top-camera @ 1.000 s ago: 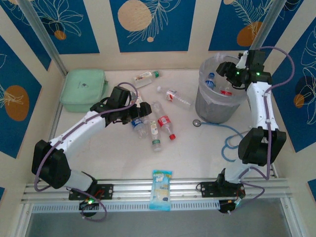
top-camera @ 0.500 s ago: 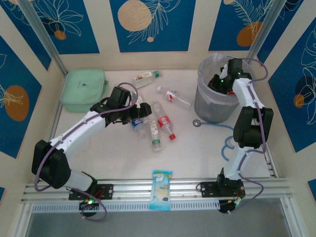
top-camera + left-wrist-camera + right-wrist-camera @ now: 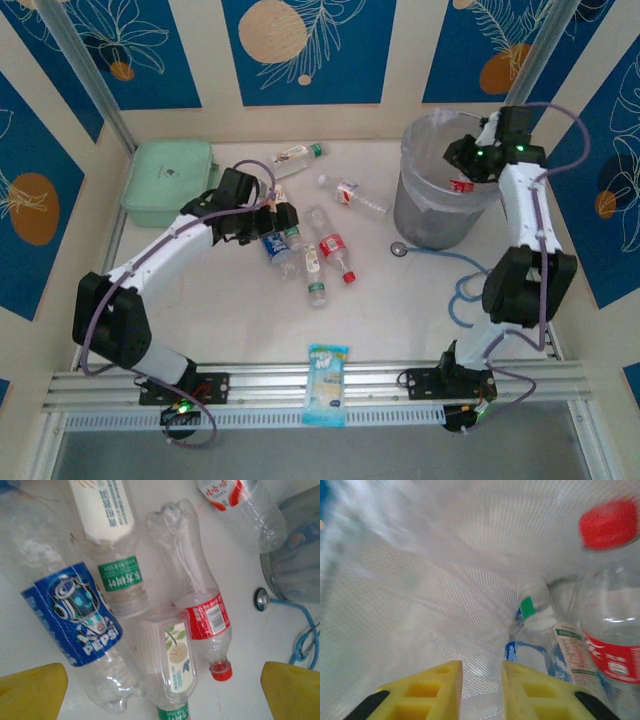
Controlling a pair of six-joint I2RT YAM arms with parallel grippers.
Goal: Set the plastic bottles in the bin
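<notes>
From above, several bottles (image 3: 300, 255) lie mid-surface and two nearer the far edge, so much is left; the bin (image 3: 437, 195) at the far right corner already holds some. The left wrist view shows spread, empty jaws above a Pepsi bottle (image 3: 75, 625). The right wrist view shows nearly closed, empty jaws over binned bottles (image 3: 600, 630).

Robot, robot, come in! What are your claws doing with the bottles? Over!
Left gripper open over the table bottles. Right gripper nearly shut, empty, inside the bin. Nothing blocking.
</notes>
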